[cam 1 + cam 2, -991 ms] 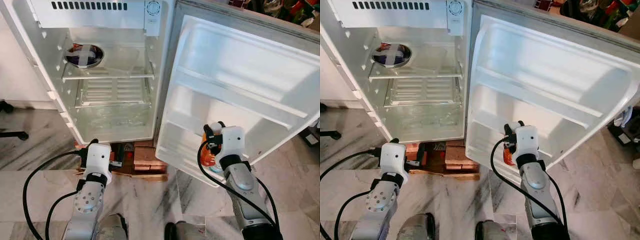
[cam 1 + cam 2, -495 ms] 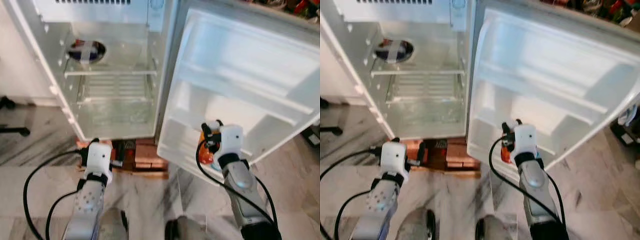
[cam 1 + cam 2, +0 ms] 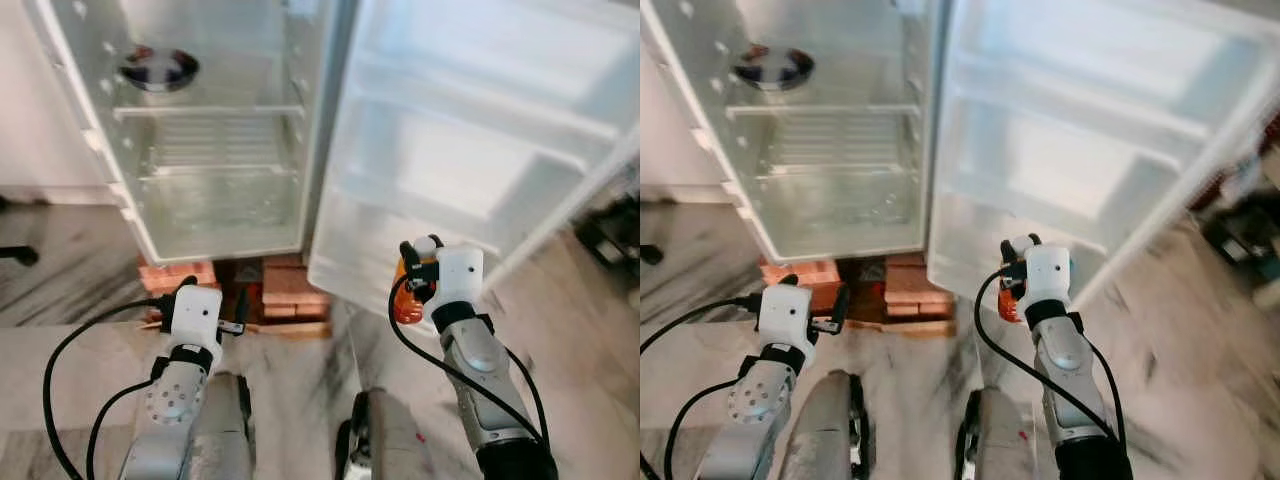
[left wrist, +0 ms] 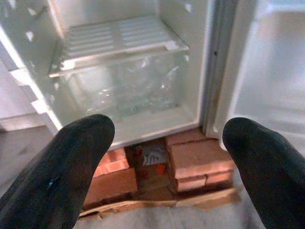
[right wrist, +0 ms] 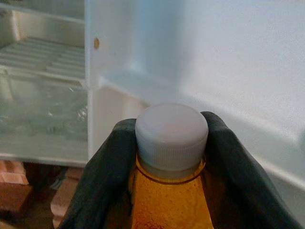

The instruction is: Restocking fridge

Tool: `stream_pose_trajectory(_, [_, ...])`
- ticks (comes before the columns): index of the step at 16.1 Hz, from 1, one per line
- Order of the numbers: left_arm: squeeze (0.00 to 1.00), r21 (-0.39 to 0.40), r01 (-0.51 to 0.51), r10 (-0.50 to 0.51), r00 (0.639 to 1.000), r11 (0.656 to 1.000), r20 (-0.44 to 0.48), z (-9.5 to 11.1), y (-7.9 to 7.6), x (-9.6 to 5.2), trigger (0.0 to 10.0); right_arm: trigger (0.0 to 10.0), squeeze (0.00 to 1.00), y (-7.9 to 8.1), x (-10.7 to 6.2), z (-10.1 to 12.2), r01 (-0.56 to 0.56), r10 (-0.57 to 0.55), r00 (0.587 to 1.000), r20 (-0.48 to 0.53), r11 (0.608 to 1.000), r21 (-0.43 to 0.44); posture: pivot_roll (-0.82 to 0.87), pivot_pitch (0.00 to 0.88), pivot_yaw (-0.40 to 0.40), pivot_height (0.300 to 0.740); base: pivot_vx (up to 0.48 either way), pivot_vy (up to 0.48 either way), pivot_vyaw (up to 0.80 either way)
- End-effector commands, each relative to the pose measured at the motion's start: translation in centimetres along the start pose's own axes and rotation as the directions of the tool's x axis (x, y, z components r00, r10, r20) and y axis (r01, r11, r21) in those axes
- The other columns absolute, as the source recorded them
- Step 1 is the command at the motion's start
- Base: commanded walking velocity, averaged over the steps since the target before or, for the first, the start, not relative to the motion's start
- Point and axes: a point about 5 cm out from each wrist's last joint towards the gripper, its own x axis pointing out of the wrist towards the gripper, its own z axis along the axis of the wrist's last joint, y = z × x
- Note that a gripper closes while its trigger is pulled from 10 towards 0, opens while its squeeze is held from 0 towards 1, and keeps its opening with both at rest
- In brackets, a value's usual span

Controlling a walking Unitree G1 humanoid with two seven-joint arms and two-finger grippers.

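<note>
Meanwhile, at about eight o'clock in the head views, the left gripper (image 4: 167,157) is hanging idle with its fingers spread wide and empty, facing the fridge (image 3: 215,150) and the bricks (image 4: 198,160) under it. At about four o'clock, the right gripper (image 5: 167,143) is clamping an orange bottle (image 5: 169,205) just under its white cap (image 5: 171,136), close before the open door (image 3: 470,150). Being full, it is probably weighing noticeably; the smooth plastic may be slipping, so the ridged neck looks the surest hold.
</note>
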Motion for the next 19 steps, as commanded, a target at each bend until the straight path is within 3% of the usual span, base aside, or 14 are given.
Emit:
stream_pose_trajectory(1, [0.00, -0.006, 0.012, -0.012, 1.000, 1.000, -0.012, -0.2, -0.4, -0.2, 10.0, 10.0, 0.00, -0.2, 0.3, 0.4, 0.010, -0.009, 1.000, 0.024, 1.000, -0.007, 0.15, 0.154, -0.090, 0.638, 0.000, 0.000, 0.00])
stream_pose_trajectory(5, [0.00, -0.005, 0.015, -0.015, 1.000, 1.000, -0.014, -0.1, -0.4, -0.2, 10.0, 10.0, 0.00, 0.1, 0.7, 0.6, 0.004, -0.004, 1.000, 0.030, 1.000, -0.002, 0.15, 0.155, -0.088, 0.633, 0.000, 0.000, 0.00])
stream_pose_trajectory(12, [0.00, 0.001, 0.019, -0.019, 1.000, 1.000, -0.008, 0.0, -0.6, -0.1, 10.0, 10.0, 0.00, 0.4, 1.0, 0.8, -0.005, 0.005, 0.999, 0.043, 1.000, 0.007, 0.15, 0.160, -0.091, 0.573, 0.000, 0.000, 0.00])
stream_pose_trajectory(19, [0.00, 0.006, -0.025, 0.025, 1.000, 1.000, 0.014, 0.3, 0.1, 0.0, 10.0, 10.0, 0.00, 0.5, 1.3, 1.0, -0.014, 0.013, 0.998, 0.063, 1.000, 0.008, 0.16, 0.163, -0.093, 0.573, 0.000, 0.000, 0.00])
